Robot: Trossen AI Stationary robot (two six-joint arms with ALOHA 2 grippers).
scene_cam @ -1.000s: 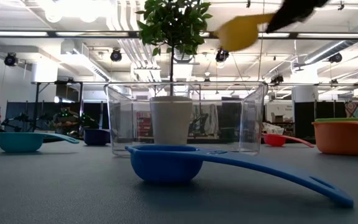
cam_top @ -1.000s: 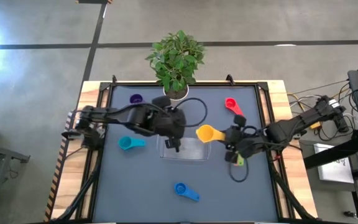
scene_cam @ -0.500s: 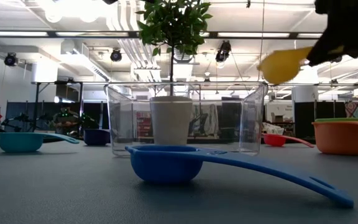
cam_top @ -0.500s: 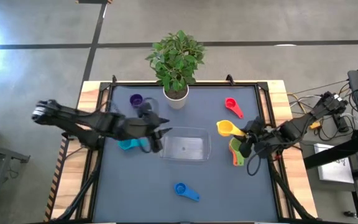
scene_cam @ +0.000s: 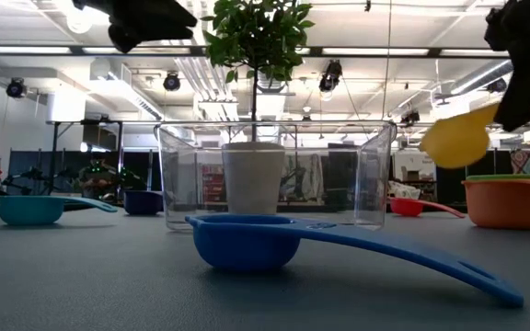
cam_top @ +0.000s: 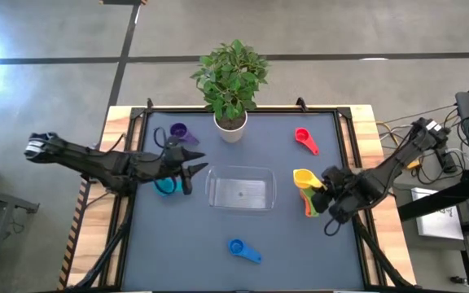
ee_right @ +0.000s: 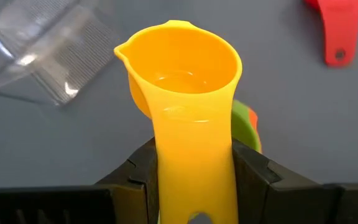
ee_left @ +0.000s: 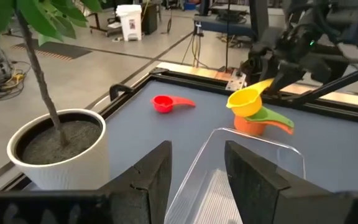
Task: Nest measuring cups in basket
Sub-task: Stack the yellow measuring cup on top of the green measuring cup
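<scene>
My right gripper (cam_top: 324,181) is shut on the yellow cup (cam_top: 303,176) and holds it just over the green cup, which sits in the orange cup (cam_top: 310,200) right of the clear basket (cam_top: 241,189). In the left wrist view the yellow cup (ee_left: 247,99) hangs over the orange cup (ee_left: 252,125). My left gripper (cam_top: 188,169) is open and holds nothing; it hovers left of the basket, beside the teal cup (cam_top: 164,188). The red cup (cam_top: 303,139), purple cup (cam_top: 177,130) and blue cup (cam_top: 243,250) lie on the table. My right gripper pinches the yellow cup's flat handle (ee_right: 194,168) between its two fingers (ee_right: 137,174), coming along the handle from the table's right. The cup is lifted, bowl upward and about level, over the green and orange cups; whether it touches them I cannot tell.
A white plant pot (cam_top: 230,127) stands at the far edge, behind the basket. The blue cup (scene_cam: 247,241) lies near the near edge. Raised rails run along the table's sides (cam_top: 129,130).
My left gripper has drawn back from over the basket toward the table's left and now hovers by the teal cup. My right gripper has carried the yellow cup from the basket's right edge toward the right and down, over the green and orange cups.
</scene>
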